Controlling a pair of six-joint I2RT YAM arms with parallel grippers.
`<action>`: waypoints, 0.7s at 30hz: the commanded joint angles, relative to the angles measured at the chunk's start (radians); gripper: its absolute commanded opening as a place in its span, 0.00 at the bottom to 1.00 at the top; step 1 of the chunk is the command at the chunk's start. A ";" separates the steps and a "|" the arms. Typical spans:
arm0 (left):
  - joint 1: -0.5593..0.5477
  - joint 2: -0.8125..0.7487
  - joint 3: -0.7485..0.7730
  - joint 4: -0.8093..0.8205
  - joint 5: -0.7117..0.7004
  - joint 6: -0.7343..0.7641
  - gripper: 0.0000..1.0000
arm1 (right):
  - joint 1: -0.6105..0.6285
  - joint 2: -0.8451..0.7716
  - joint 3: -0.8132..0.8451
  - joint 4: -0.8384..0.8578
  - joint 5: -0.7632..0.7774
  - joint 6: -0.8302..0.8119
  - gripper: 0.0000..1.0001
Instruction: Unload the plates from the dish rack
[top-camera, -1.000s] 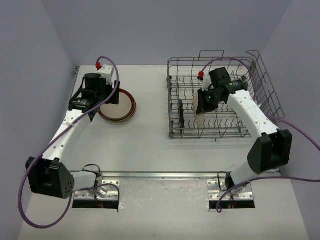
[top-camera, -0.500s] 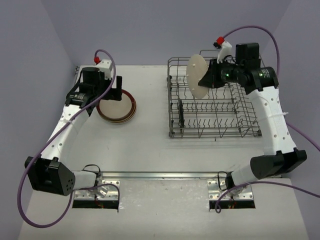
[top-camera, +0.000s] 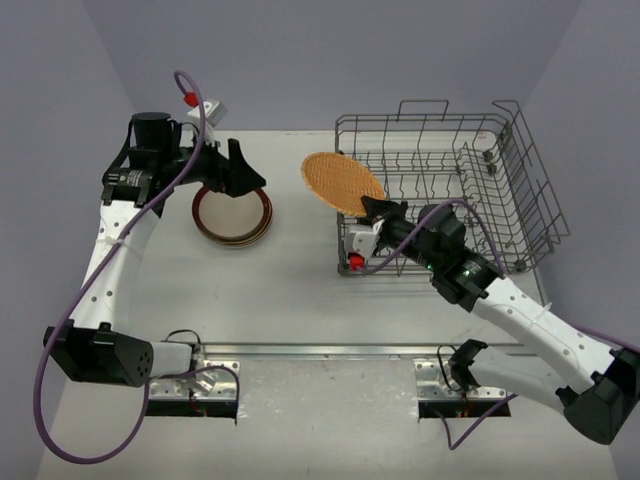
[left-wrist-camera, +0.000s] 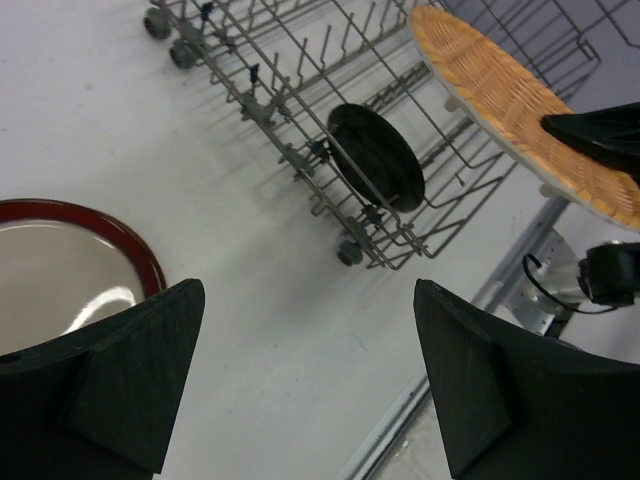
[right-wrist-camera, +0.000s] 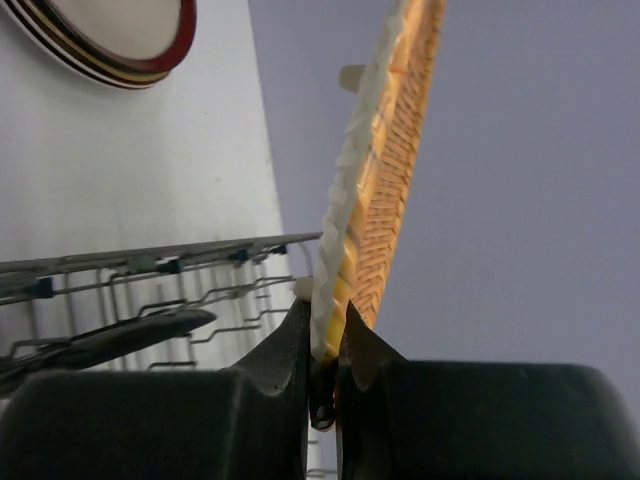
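While clamped via right gripper (right-wrist-camera: 322, 345) on thin rim of orange-brown plate (top-camera: 342, 181), held it high over dish rack's (top-camera: 520, 190) left end. Judged best: pinch firm, swing level toward plate stack (top-camera: 232, 213) near left gripper (left-wrist-camera: 305, 335), spread apart. Noted black plate (left-wrist-camera: 377, 158) standing in rack.

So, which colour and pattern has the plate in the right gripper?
Orange-brown plate with a woven basket pattern; left wrist view shows it best.
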 joint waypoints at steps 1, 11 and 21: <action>-0.001 0.021 0.020 -0.085 0.211 0.053 0.82 | 0.066 -0.026 -0.150 0.735 0.095 -0.491 0.00; -0.001 0.025 -0.022 -0.099 0.315 0.068 0.76 | 0.152 -0.023 -0.371 0.883 -0.116 -0.792 0.00; 0.106 -0.016 -0.050 0.027 0.298 -0.045 0.77 | 0.181 -0.069 -0.459 0.763 -0.116 -0.855 0.00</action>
